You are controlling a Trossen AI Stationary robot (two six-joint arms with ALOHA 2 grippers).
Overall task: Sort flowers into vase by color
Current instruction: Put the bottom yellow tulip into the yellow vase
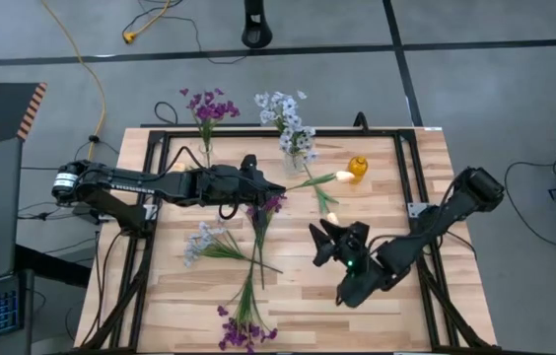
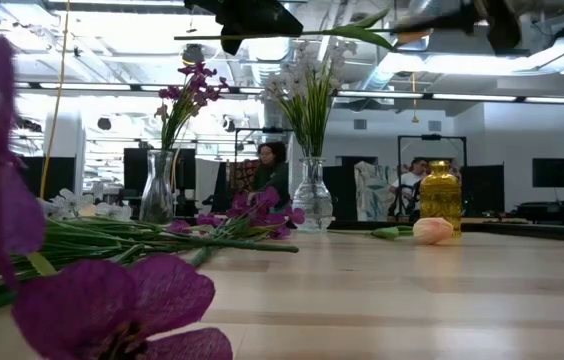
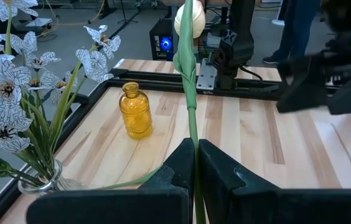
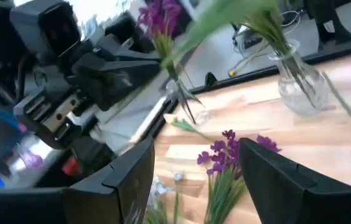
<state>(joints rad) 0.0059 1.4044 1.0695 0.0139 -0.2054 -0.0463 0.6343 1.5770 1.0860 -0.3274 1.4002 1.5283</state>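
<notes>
Left tool (image 3: 195,167) gripping peach bud stem (image 3: 191,106), wooden table (image 1: 386,306)

Purple blooms (image 2: 22,250) blurred and cropped in low view, left tool (image 2: 252,20) cut off at top

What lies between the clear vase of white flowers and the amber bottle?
In the high view, one peach bud on its green stem is held above the table between the white-flower vase and the amber bottle.

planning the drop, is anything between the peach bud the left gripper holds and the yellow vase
Nothing visible blocks it. The left gripper is shut on the peach bud's stem; only bare table lies toward the yellow vase. The white-flower vase stands off to one side.
</notes>
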